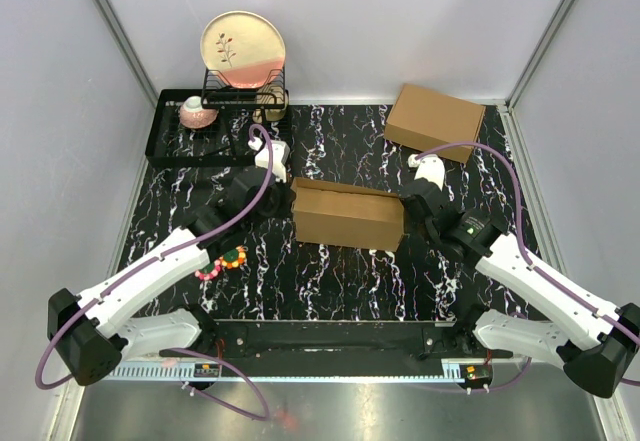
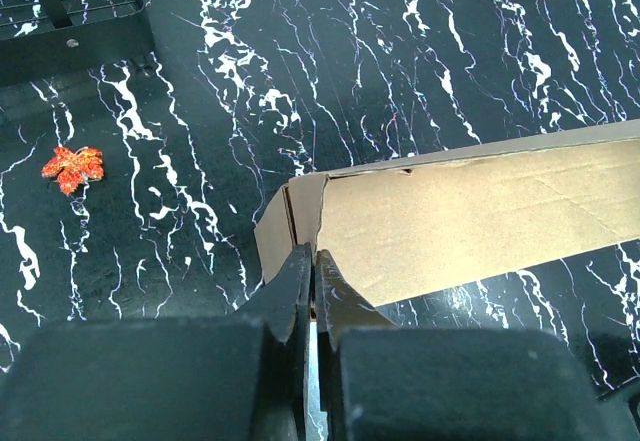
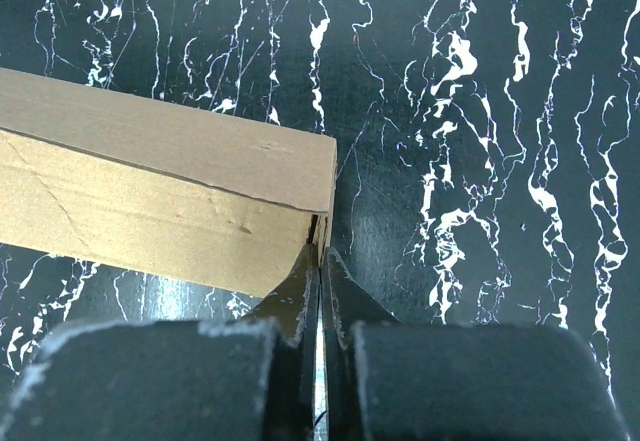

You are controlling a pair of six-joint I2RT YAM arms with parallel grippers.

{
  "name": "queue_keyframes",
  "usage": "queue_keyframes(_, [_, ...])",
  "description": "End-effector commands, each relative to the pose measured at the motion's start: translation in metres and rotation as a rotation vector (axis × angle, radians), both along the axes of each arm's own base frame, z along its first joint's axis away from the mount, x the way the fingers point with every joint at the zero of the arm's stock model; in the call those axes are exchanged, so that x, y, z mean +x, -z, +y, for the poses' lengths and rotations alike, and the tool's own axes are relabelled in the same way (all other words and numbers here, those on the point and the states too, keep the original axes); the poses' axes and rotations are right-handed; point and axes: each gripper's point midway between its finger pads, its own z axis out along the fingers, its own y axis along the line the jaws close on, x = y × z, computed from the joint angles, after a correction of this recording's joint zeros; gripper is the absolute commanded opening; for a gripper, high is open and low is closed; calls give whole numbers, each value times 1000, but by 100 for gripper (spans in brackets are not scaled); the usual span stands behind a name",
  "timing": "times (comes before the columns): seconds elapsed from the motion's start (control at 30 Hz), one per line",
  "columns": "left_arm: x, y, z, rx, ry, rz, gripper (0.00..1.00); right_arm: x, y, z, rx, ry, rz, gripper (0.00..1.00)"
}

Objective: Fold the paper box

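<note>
The paper box (image 1: 348, 219) lies at the middle of the worktop (image 1: 330, 281), long side across, already a shallow open-topped shape rather than a flat sheet. A second box (image 1: 433, 121) sits well apart at 1 o'clock and a dish rack (image 1: 170, 146) at 11 o'clock.

The left gripper (image 2: 312, 261) meets the box at its 9 o'clock end and the right gripper (image 3: 320, 256) at its 3 o'clock end. On both, the fingers (image 2: 290, 296) are drawn together with only a hairline slit between them. Their tips touch the end corners, and I cannot tell whether any card is nipped in the slit.

The step looks like squaring and seating the ends. In the left wrist view an end flap (image 2: 272, 246) splays outward at the corner. In the right wrist view a folded edge runs along the far long wall.

To do this well:
- Press both ends inward together and evenly, so the box is braced and does not slide or turn.
- Keep the tips low on the end walls, along the fold lines.
- Ease the splayed flap in before adding force, since corrugated card may crease off its score.
</note>
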Motion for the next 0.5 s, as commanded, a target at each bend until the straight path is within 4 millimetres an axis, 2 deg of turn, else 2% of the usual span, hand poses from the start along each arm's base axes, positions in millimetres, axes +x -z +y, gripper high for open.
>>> queue_keyframes(0.0, [7, -22, 0, -27, -11, -72, 0, -1, -2, 7, 13, -30, 11, 0])
queue_keyframes(0.27, [7, -1, -1, -8, -2, -68, 0, -2, -3, 10, 26, -39, 14, 0])
queue_keyframes(0.47, [5, 22, -4, -10, -3, -21, 0, -2, -10, 12, 47, -42, 8, 0])
